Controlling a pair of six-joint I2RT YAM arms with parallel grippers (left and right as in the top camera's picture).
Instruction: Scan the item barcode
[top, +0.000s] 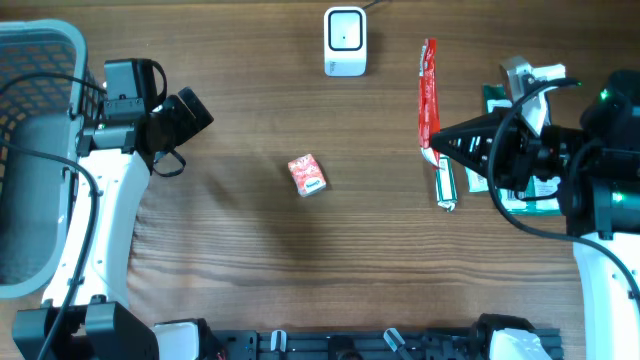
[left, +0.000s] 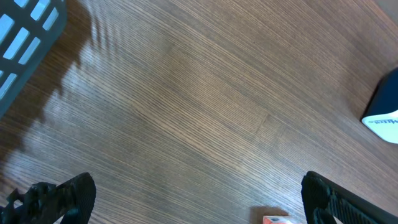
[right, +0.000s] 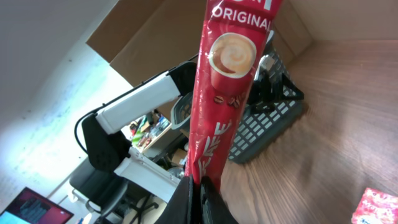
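The wooden table (top: 300, 260) has a grey basket (top: 45, 38) at its far left, likely for finished goods. Beside it, upper left, the left gripper (top: 195, 112) hangs spread wide and empty, out of the way. At the right, the right gripper (top: 432, 140) is pinched tight on one end of a red coffee sachet (top: 428, 85), which reaches towards the top edge, right of the white scanner (top: 345, 42) at top centre. Gripping the end leaves its printed faces free, I'd judge. A small red box (top: 307, 175) lies mid-table.
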